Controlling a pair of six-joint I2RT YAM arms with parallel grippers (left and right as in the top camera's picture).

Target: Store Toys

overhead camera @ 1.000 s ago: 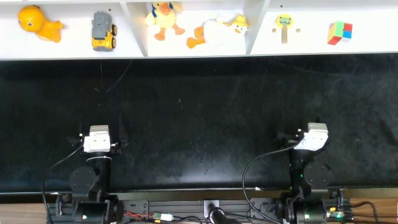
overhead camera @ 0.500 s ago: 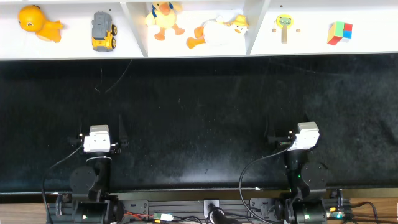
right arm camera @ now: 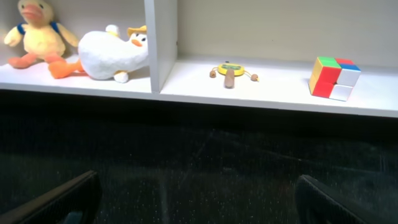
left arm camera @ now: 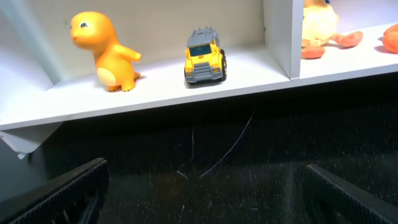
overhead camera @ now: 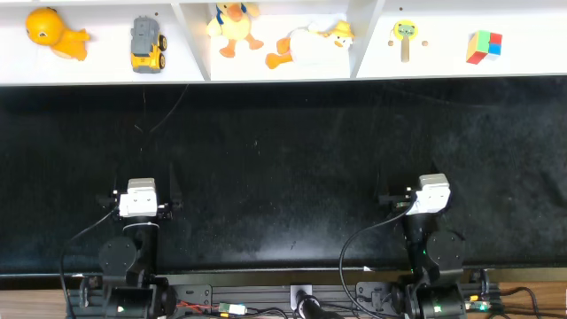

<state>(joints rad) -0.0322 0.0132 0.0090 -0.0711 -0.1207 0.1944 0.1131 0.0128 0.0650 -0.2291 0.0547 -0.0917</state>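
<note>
Nearest, the left gripper [overhead camera: 142, 186] and right gripper [overhead camera: 427, 184] hang over the black mat [overhead camera: 283, 151], both with fingers spread wide, holding nothing. Beyond, the white shelf [overhead camera: 283, 73] holds an orange figurine [left arm camera: 106, 53] and yellow toy truck [left arm camera: 205, 55]; a yellow plush duck [right arm camera: 38, 31] and white plush duck [right arm camera: 115, 55]; a small rattle toy [right arm camera: 230, 71] and colour cube [right arm camera: 334, 78].

White shelf [overhead camera: 266, 76] holds, L to R: orange figure [overhead camera: 55, 34], truck [overhead camera: 147, 44], yellow duck [overhead camera: 234, 27], white duck [overhead camera: 310, 44], rattle [overhead camera: 406, 37], cube [overhead camera: 484, 46].
</note>
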